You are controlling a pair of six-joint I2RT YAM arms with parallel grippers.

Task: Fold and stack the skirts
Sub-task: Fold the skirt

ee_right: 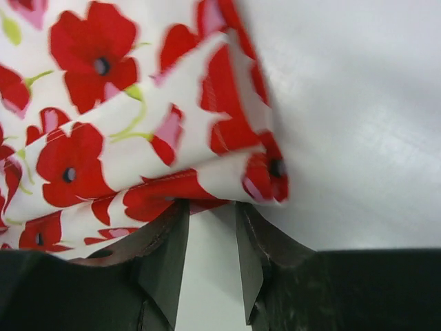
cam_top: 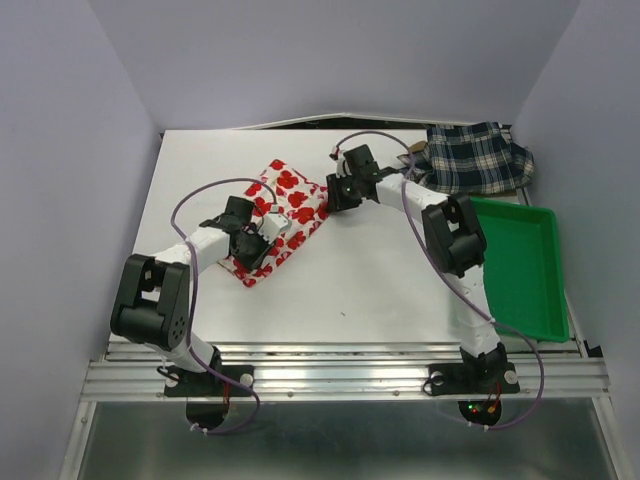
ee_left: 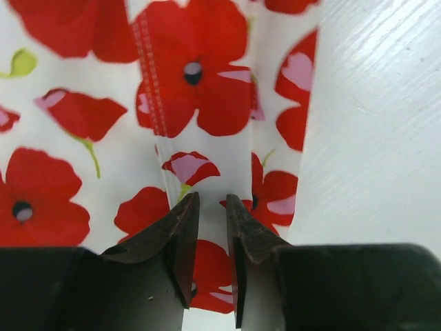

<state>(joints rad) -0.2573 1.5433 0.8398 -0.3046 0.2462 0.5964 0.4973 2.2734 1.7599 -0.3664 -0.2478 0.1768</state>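
The white skirt with red flowers (cam_top: 288, 208) lies partly folded on the white table, left of centre. My left gripper (cam_top: 262, 240) is at its near edge; in the left wrist view a raised pleat of the flower skirt (ee_left: 196, 103) runs between the nearly shut fingers of the left gripper (ee_left: 212, 200). At the skirt's far right corner, my right gripper (cam_top: 333, 197) is opening at the hem. The right wrist view shows the bunched flower skirt (ee_right: 138, 138) at the tips of the right gripper (ee_right: 210, 205), with table behind the gap. The plaid skirt (cam_top: 476, 158) sits crumpled at the back right.
A green tray (cam_top: 522, 262) stands along the table's right edge, beside the right arm's elbow (cam_top: 455, 235). The left arm's elbow (cam_top: 150, 295) sits near the front left. Walls close the table in at the back and on both sides.
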